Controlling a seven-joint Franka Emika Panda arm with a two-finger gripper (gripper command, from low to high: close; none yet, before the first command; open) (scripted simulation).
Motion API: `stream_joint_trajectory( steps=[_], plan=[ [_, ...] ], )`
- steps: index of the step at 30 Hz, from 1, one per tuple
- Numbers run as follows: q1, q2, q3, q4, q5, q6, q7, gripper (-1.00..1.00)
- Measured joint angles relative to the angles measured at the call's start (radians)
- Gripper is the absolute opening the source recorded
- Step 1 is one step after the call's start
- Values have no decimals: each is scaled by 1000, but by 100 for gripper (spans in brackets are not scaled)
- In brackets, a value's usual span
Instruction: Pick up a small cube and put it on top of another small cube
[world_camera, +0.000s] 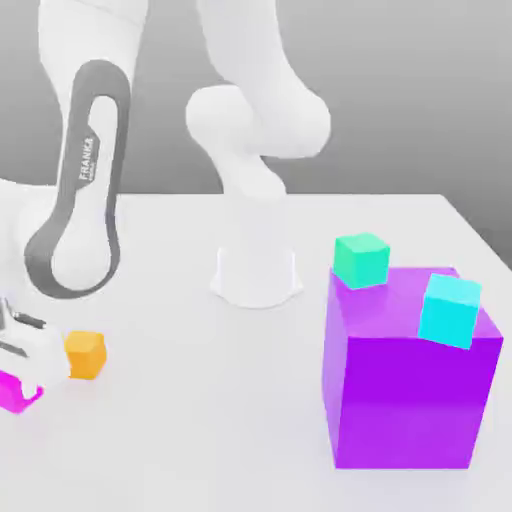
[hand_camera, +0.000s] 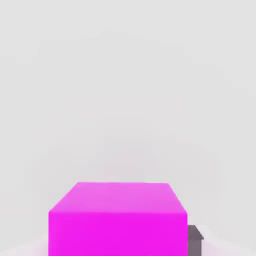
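The small magenta-pink cube (world_camera: 12, 391) sits low at the table's surface on the exterior view's far left, partly cut off by the picture's edge. My gripper (world_camera: 16, 378) comes down over it from above and is shut on it. In the hand view the same cube (hand_camera: 118, 220) lies between the fingers, and a dark fingertip (hand_camera: 195, 239) presses against one of its sides. The small orange cube (world_camera: 85, 355) rests on the table just to the exterior view's right of the gripper, close to it but apart from it.
A large purple cube (world_camera: 405, 390) stands at the exterior view's right with a cyan cube (world_camera: 450, 310) on top. A green cube (world_camera: 361, 259) is at its far corner. The arm's white base (world_camera: 256, 272) stands mid-table, and its links rise over the left side.
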Motion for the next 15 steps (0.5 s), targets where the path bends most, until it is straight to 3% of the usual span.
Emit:
stream_joint_trajectory(
  steps=[5, 11, 15],
  plan=[
    [169, -152, 120, 37, -65, -174, 174, -100],
    [476, -336, 277, 97, -124, -404, 391, -100],
    [579, -454, 401, 138, -157, -562, 537, -100]
  ],
)
